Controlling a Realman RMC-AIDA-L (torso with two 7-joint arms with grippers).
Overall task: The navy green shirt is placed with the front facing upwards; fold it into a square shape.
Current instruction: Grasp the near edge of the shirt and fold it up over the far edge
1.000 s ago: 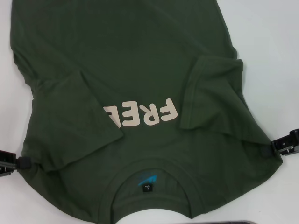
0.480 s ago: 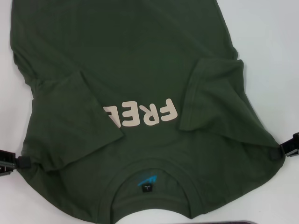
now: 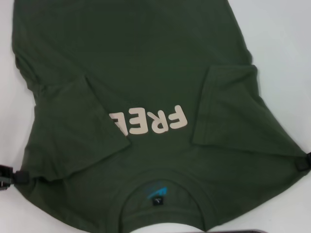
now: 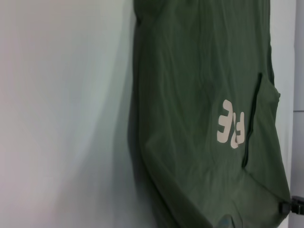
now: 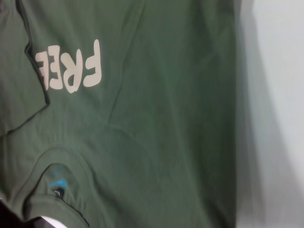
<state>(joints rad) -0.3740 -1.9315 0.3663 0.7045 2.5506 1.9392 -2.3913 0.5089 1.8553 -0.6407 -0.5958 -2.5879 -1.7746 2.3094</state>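
Observation:
The navy green shirt [image 3: 146, 63] lies front up on the white table, collar [image 3: 158, 191] nearest me, cream "FREE" letters [image 3: 150, 121] upside down. Both sleeves are folded inward over the chest. My left gripper [image 3: 12, 177] pinches the shirt's left shoulder corner at the picture's left edge. My right gripper [image 3: 303, 162] holds the opposite shoulder corner at the right edge, and it also shows small in the left wrist view [image 4: 292, 206]. The cloth is pulled taut between them. The shirt [image 4: 199, 95] fills about the right half of the left wrist view, and the shirt [image 5: 142, 118] with its blue neck label [image 5: 57, 183] fills the right wrist view.
The white table [image 3: 286, 48] is bare to the right of the shirt and in a narrow strip along its left. A dark object's edge [image 3: 252, 231] shows at the very bottom of the head view, just past the collar.
Both grippers have shifted outward and toward me, the right one nearly out of the picture. The shoulders are stretched wider, and the collar and letters have slid nearer.

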